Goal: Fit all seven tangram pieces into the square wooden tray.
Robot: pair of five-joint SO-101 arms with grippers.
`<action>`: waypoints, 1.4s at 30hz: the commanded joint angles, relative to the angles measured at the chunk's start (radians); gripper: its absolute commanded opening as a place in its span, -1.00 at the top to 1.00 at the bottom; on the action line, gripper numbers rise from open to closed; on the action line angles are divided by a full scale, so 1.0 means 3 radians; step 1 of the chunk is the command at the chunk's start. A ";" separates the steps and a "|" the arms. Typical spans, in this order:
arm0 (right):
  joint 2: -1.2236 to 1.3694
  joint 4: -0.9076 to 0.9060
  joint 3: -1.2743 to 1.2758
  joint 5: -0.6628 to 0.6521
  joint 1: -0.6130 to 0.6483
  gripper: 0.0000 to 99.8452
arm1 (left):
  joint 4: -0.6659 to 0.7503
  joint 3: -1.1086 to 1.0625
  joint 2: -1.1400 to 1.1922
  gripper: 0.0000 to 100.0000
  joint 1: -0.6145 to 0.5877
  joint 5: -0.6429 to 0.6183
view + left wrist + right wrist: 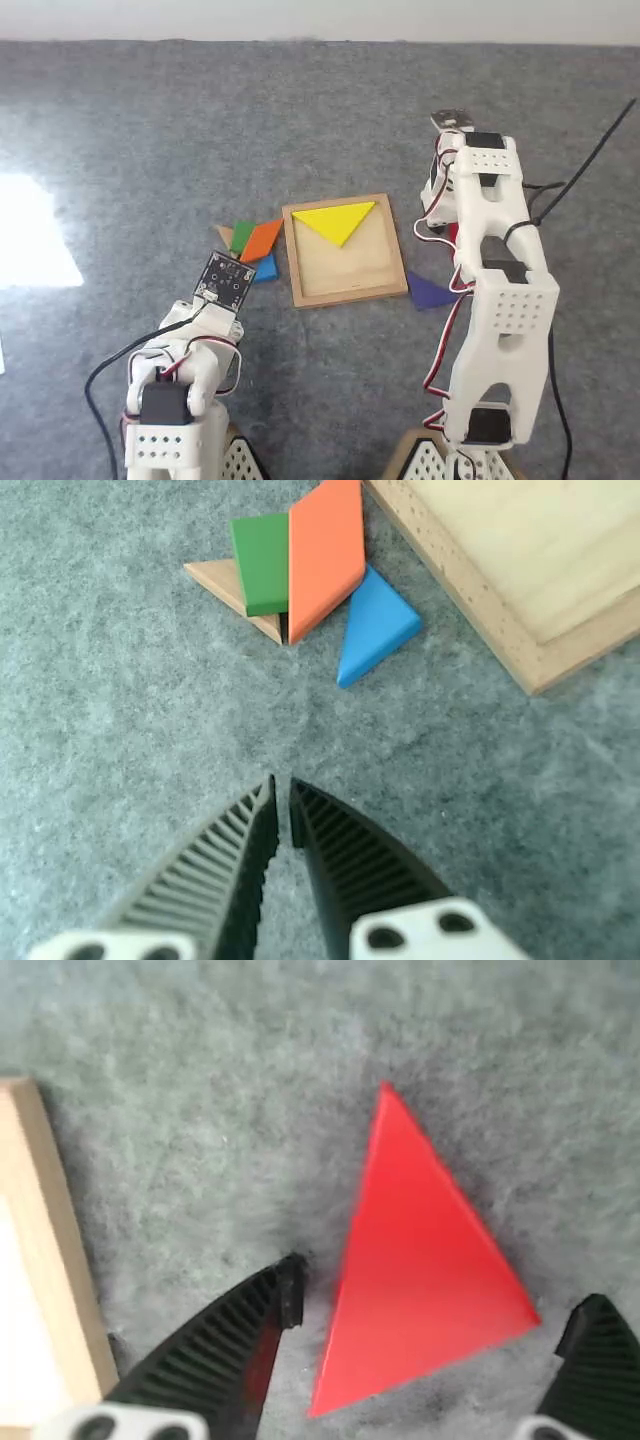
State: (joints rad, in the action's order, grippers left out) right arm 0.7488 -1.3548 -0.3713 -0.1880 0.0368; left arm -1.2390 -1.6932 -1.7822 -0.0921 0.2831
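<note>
The red triangle [420, 1260] lies flat on the grey counter [150, 130], just right of the square wooden tray [348, 294] near the middle of the high view; our right hand [440, 1300] is spread wide astride it, one finger beside its long edge, the other off the opposite corner, neither touching it as far as we can tell. We judge the piece light, thin, stiff and smooth-faced; having no parallel edges, it could squirt out of a pinch, so we would take it low, long edge against opposite corner, and close gently. Our left hand [282, 785] is pressed together on nothing, short of the orange parallelogram [325, 555], green piece [262, 560], blue triangle [375, 625] and tan triangle [225, 585] clustered just left of the tray. A yellow triangle [337, 220] sits in the tray's upper part; a purple piece [430, 291] lies by its lower right corner.
</note>
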 commanded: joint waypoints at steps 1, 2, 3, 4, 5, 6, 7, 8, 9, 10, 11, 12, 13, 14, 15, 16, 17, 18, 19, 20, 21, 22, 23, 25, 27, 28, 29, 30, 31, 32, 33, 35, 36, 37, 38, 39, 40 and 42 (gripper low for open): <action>0.0069 0.0059 -0.0061 -0.0338 -0.0033 0.18 | -0.0020 0.0028 0.0020 0.96 -0.0015 -0.0020; 0.0069 0.0064 -0.0066 -0.0353 -0.0033 0.18 | -0.0020 0.0028 0.0020 0.96 -0.0015 -0.0020; 0.0074 0.0064 -0.0066 -0.0353 -0.0033 0.18 | -0.0020 0.0028 0.0020 0.96 -0.0015 -0.0020; 0.0074 0.0059 -0.0066 -0.0353 -0.0028 0.19 | -0.0020 0.0028 0.0020 0.96 -0.0015 -0.0020; 0.0079 0.0059 -0.0066 -0.0338 -0.0023 0.19 | -0.0020 0.0028 0.0020 0.96 -0.0015 -0.0020; 0.0079 0.0054 -0.0066 -0.0332 -0.0023 0.19 | -0.0020 0.0028 0.0020 0.96 -0.0015 -0.0020; 0.0084 0.0038 -0.0066 -0.0332 -0.0023 0.19 | -0.0020 0.0028 0.0020 0.96 -0.0015 -0.0020; 0.0090 0.0033 -0.0066 -0.0332 -0.0023 0.19 | -0.0020 0.0028 0.0020 0.96 -0.0015 -0.0020; 0.0090 0.0028 -0.0066 -0.0317 -0.0028 0.19 | -0.0020 0.0028 0.0020 0.96 -0.0015 -0.0020; 0.0090 0.0028 -0.0066 -0.0251 -0.0033 0.19 | -0.0020 0.0028 0.0020 0.96 -0.0015 -0.0020; 0.0090 0.0023 -0.0066 -0.0153 -0.0038 0.19 | -0.0020 0.0028 0.0020 0.96 -0.0015 -0.0020; 0.0090 0.0013 -0.0066 -0.0077 -0.0038 0.19 | -0.0020 0.0028 0.0020 0.96 -0.0015 -0.0020; 0.0090 -0.0013 -0.0066 -0.0036 -0.0043 0.19 | -0.0020 0.0028 0.0020 0.96 -0.0015 -0.0020; 0.0090 -0.0018 -0.0072 -0.0051 -0.0043 0.19 | -0.0020 0.0028 0.0020 0.96 -0.0015 -0.0020; 0.0090 -0.0018 -0.0077 -0.0056 -0.0043 0.19 | -0.0020 0.0028 0.0020 0.96 -0.0015 -0.0020; 0.0090 -0.0018 -0.0077 -0.0041 -0.0043 0.19 | -0.0020 0.0028 0.0020 0.96 -0.0015 -0.0020; 0.0090 -0.0018 -0.0077 -0.0041 -0.0043 0.21 | -0.0020 0.0028 0.0020 0.96 -0.0015 -0.0020; 0.0095 -0.0018 -0.0077 -0.0051 -0.0043 0.25 | -0.0020 0.0028 0.0020 0.96 -0.0015 -0.0020; 0.0095 -0.0018 -0.0077 -0.0041 -0.0043 0.30 | -0.0020 0.0028 0.0020 0.96 -0.0015 -0.0020; 0.0095 -0.0018 -0.0077 -0.0056 -0.0043 0.34 | -0.0020 0.0028 0.0020 0.96 -0.0015 -0.0020; 0.0095 -0.0018 -0.0077 -0.0056 -0.0038 0.37 | -0.0020 0.0028 0.0020 0.96 -0.0015 -0.0020; 0.0095 -0.0018 -0.0077 -0.0056 -0.0038 0.38 | -0.0020 0.0028 0.0020 0.96 -0.0015 -0.0020; 0.0095 -0.0018 -0.0077 -0.0056 -0.0038 0.39 | -0.0020 0.0028 0.0020 0.96 -0.0015 -0.0020; 0.0095 -0.0018 -0.0077 -0.0041 -0.0038 0.39 | -0.0020 0.0028 0.0020 0.96 -0.0015 -0.0020; 0.0090 -0.0018 -0.0077 -0.0036 -0.0038 0.39 | -0.0020 0.0028 0.0020 0.96 -0.0015 -0.0020; 0.0090 -0.0018 -0.0077 -0.0031 -0.0043 0.39 | -0.0020 0.0028 0.0020 0.96 -0.0015 -0.0020; 0.0090 -0.0018 -0.0077 -0.0031 -0.0043 0.39 | -0.0020 0.0028 0.0020 0.96 -0.0015 -0.0020; 0.0090 -0.0018 -0.0077 -0.0031 -0.0043 0.39 | -0.0020 0.0028 0.0020 0.96 -0.0015 -0.0020; 0.0090 -0.0018 -0.0077 -0.0026 -0.0043 0.39 | -0.0020 0.0028 0.0020 0.96 -0.0015 -0.0020; 0.0079 -0.0018 -0.0077 -0.0010 -0.0038 0.39 | -0.0020 0.0028 0.0020 0.96 -0.0015 -0.0020; 0.0069 -0.0018 -0.0077 0.0051 -0.0038 0.39 | -0.0020 0.0028 0.0020 0.96 -0.0015 -0.0020; 0.0028 -0.0054 -0.0113 0.0153 -0.0023 0.39 | -0.0020 0.0028 0.0020 0.96 -0.0015 -0.0020; -0.0023 -0.0110 -0.0148 0.0184 -0.0018 0.39 | -0.0020 0.0028 0.0020 0.96 -0.0015 -0.0020; -0.0090 -0.0166 -0.0179 0.0210 -0.0013 0.39 | -0.0020 0.0028 0.0020 0.96 -0.0015 -0.0020; -0.0166 -0.0222 -0.0210 0.0210 -0.0013 0.39 | -0.0020 0.0028 0.0020 0.96 -0.0015 -0.0020; -0.0258 -0.0269 -0.0235 0.0215 -0.0008 0.39 | -0.0020 0.0028 0.0020 0.96 -0.0015 -0.0020; -0.0361 -0.0315 -0.0245 0.0251 0.0003 0.39 | -0.0020 0.0028 0.0020 0.96 -0.0015 -0.0020; -0.0550 -0.0422 -0.0245 0.0317 0.0038 0.39 | -0.0020 0.0028 0.0020 0.96 -0.0015 -0.0020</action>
State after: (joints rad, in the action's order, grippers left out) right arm 0.7258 -1.4116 -0.4097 -0.1327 0.0353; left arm -1.2390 -1.6932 -1.7822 -0.0921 0.2831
